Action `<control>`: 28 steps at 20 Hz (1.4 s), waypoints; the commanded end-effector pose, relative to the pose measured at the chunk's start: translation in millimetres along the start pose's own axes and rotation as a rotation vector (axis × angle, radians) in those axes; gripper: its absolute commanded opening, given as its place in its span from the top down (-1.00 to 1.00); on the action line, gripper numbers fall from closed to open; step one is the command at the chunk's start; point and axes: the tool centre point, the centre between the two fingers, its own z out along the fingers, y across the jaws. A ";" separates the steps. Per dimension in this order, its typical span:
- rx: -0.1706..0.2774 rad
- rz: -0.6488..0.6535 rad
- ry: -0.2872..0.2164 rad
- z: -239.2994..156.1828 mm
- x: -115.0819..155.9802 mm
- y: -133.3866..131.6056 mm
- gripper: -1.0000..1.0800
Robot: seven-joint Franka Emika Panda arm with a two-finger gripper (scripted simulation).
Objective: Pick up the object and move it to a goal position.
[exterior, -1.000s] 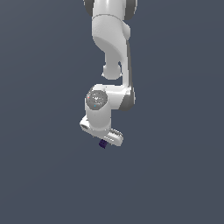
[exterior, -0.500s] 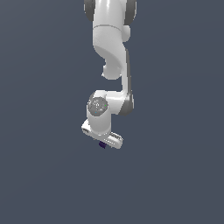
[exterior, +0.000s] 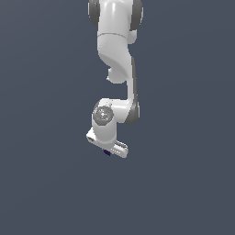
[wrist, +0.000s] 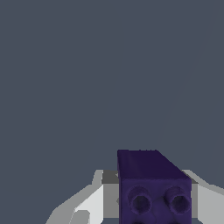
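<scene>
Plain dark grey fills the background behind the white arm [exterior: 117, 59]. Its gripper [exterior: 108, 150] is closed on the purple block [wrist: 153, 188], which shows 2 round studs.

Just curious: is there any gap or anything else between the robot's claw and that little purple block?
No gap shows: in the wrist view the purple block sits directly between the white fingers of the gripper, nothing else between.

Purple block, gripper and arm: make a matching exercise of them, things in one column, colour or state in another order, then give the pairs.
Things:
1. purple block
2. gripper
3. arm
4. background

Descriptions:
A. white, reaching down from the top of the exterior view
B. plain grey-blue, nothing else on it
C. dark, with two round studs on one face
D. white, shut on the block

Pairs: 1-C, 2-D, 3-A, 4-B
</scene>
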 end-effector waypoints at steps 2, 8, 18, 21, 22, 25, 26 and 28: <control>0.000 0.000 0.001 0.0 0.3 0.0 1.00; 0.000 0.000 0.001 -0.1 0.2 -0.1 1.00; 0.000 0.000 0.000 -31.1 8.7 27.3 1.00; 0.000 0.000 0.000 -53.7 14.9 47.0 1.00; 0.000 0.000 0.000 -62.4 17.4 54.5 1.00; 0.001 0.001 0.000 -90.4 25.3 78.9 1.00; 0.001 0.001 0.000 -99.8 28.1 87.0 1.00; 0.001 0.001 0.000 -118.3 33.5 102.9 1.00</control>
